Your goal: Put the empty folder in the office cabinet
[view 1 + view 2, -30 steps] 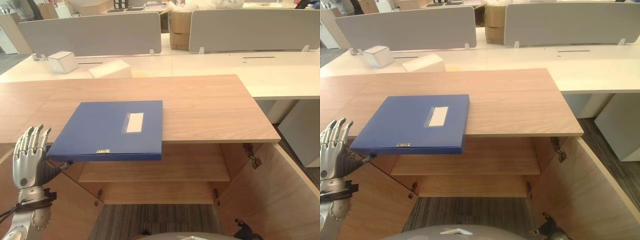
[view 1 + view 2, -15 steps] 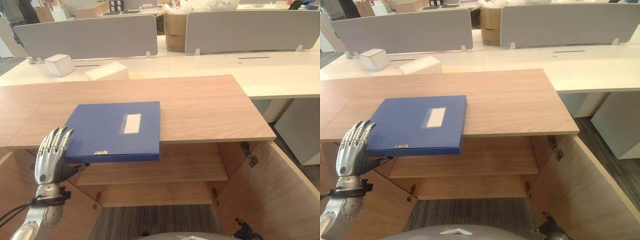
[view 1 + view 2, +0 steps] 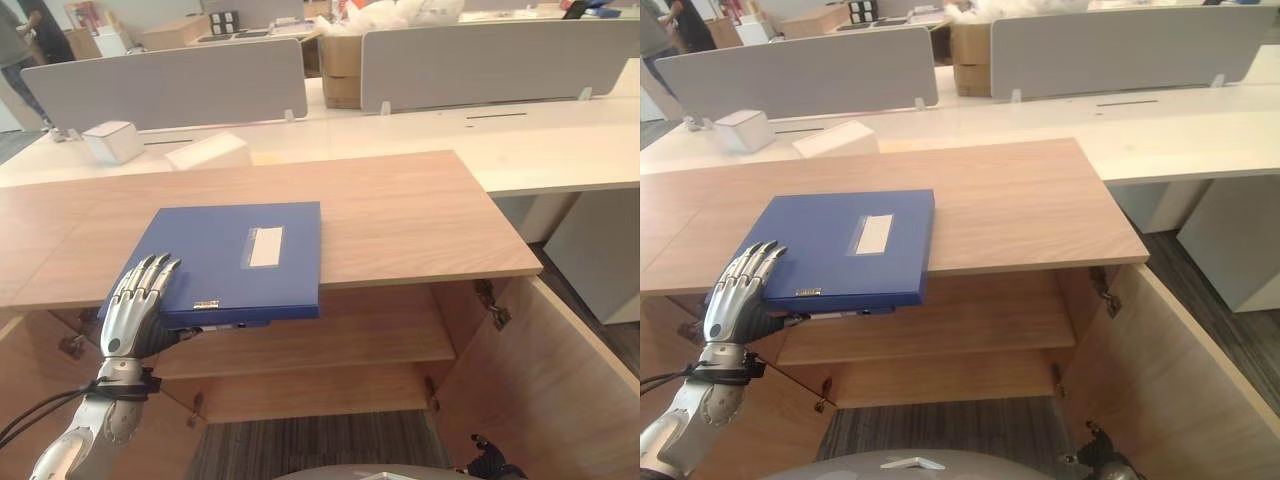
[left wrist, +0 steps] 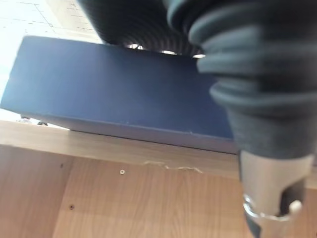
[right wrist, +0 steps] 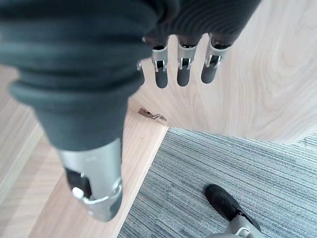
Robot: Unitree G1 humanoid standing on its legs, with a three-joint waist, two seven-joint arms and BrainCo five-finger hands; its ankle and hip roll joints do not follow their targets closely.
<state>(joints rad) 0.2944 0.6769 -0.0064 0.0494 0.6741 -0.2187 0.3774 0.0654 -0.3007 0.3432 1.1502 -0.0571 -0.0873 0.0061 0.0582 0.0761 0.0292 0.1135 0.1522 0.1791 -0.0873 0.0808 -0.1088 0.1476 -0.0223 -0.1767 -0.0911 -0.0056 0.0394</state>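
Note:
The blue folder (image 3: 235,255) with a white label lies flat on the wooden cabinet top (image 3: 400,210), its front edge hanging over the open cabinet. My left hand (image 3: 135,310) is at its front left corner. The fingers are straight and rest on the folder's top, and the thumb sticks out under the front edge. In the left wrist view the folder's (image 4: 114,94) edge is very close, just above the cabinet's wood. My right hand (image 5: 181,69) hangs low beside the open right door (image 3: 560,390), fingers relaxed and holding nothing.
Both cabinet doors stand open onto an inner shelf (image 3: 330,340) with a lower space beneath it. White desks with grey dividers (image 3: 170,85), white boxes (image 3: 112,141) and a cardboard box (image 3: 340,70) stand behind. A person (image 3: 15,50) stands far back left. Striped carpet (image 5: 233,168) lies below.
My left hand has dropped slightly and moved in from the left to the folder's front left corner, its fingers now lying on top. The view has shifted a little; the folder stays put.

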